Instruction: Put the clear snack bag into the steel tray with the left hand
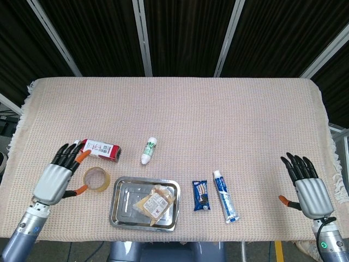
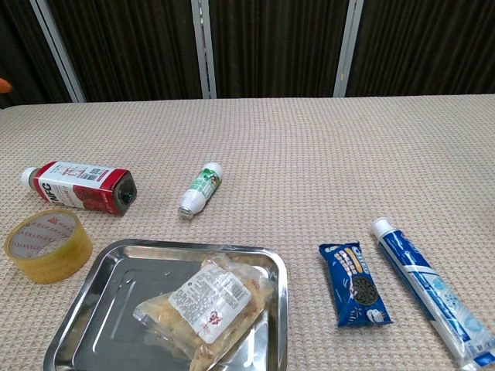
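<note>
We saw the clear snack bag (image 1: 153,201) lying inside the steel tray (image 1: 121,209); left of the tray, our left hand (image 1: 56,176) hung empty, fingers spread.

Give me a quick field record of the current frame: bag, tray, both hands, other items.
snack bag: clear snack bag lies inside the steel tray
left hand: left hand open, holds nothing, beside the tape roll
right hand: right hand open, at the table's right edge
other items: red bottle on its side, small white bottle, cookie pack, toothpaste tube
task state: bag appears placed
</note>
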You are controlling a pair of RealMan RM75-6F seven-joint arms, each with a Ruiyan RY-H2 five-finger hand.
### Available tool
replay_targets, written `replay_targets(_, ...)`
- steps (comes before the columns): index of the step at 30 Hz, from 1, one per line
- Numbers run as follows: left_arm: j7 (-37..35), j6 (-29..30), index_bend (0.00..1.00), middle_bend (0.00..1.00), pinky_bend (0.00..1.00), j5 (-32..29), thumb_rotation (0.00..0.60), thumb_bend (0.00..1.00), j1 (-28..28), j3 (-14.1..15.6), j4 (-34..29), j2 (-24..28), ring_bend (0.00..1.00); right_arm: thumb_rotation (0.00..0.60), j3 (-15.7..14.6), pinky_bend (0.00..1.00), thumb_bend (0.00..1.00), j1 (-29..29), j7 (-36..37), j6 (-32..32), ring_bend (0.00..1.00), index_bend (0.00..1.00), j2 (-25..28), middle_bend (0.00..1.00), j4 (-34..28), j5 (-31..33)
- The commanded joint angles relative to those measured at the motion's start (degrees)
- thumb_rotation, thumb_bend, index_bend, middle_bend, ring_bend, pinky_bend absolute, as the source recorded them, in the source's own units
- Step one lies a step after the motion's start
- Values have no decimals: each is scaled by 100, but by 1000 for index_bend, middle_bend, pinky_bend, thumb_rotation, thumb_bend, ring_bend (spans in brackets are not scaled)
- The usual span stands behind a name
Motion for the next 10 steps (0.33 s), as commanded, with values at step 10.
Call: replay_targets(10, 355, 539, 142, 0, 0, -10, 567, 111, 1001, 198, 310, 62, 0, 600, 71, 0, 0, -5, -250, 93, 0, 23, -157, 0, 31, 92)
